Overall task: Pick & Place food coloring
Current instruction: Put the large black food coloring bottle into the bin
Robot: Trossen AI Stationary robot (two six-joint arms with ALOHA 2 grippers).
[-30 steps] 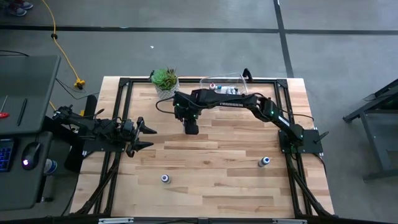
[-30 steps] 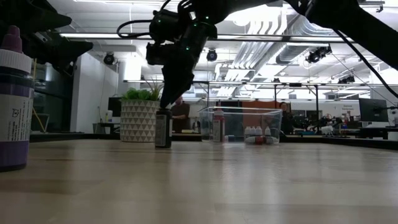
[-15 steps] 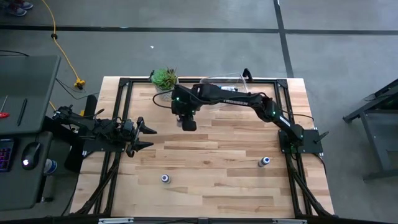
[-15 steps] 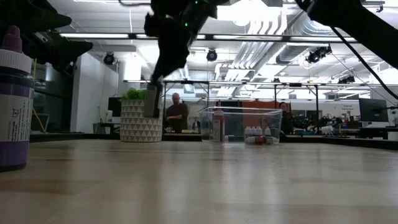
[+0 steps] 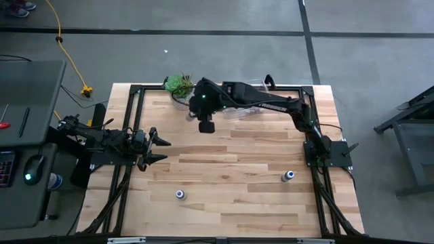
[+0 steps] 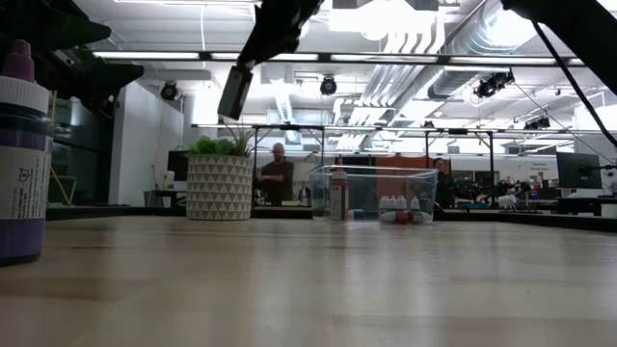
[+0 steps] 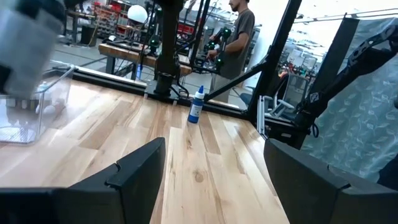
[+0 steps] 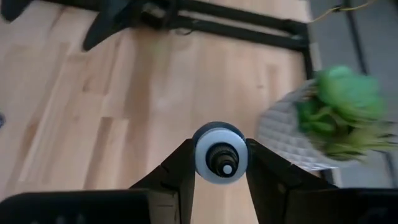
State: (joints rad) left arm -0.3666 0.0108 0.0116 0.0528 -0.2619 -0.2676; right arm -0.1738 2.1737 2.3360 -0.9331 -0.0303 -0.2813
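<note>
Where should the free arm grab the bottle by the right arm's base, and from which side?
Grip the bottle around its body, just under the white cap, coming straight down from above. It stands upright and alone on the table, so fingers can close on either side. The left gripper is open but waits at the far edge; reach looks doubtful.

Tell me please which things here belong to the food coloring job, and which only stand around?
Belonging to the job:
- bottle held up in the right gripper
- two bottles on the table
- small bottles in the clear bin

Only standing around:
- potted plant
- left gripper, waiting open
</note>
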